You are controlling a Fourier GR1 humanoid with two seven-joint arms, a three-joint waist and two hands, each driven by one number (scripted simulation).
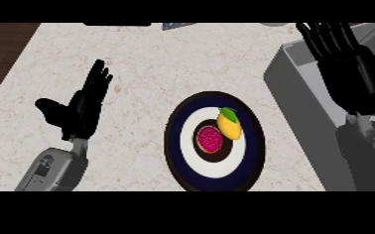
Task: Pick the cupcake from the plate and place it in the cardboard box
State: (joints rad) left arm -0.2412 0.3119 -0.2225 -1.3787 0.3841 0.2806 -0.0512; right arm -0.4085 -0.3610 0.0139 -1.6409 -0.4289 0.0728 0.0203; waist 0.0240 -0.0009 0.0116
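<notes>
Head view, contents as seen from above. Counter (161, 69): pale marbled top, with a dark wood strip (15, 39) at its upper left corner. Plate (176, 144): round, dark blue rim, white ring and dark centre, lying in the lower middle of the counter. Cupcake (210, 139): magenta top, sitting on the plate's dark centre, untouched by either hand. Lemon (230, 124): yellow with a green leaf, on the plate just beside the cupcake at its upper right, seemingly touching it. Cardboard box (289, 89): grey-walled, open-topped, along the right edge, near the plate but apart from it. Left hand (81, 109): at the left, well apart from the plate, fingers straight and pointing up, thumb spread, holding nothing. Right hand (344, 74): at the upper right over the box, fingers extended and straight, holding nothing.
</notes>
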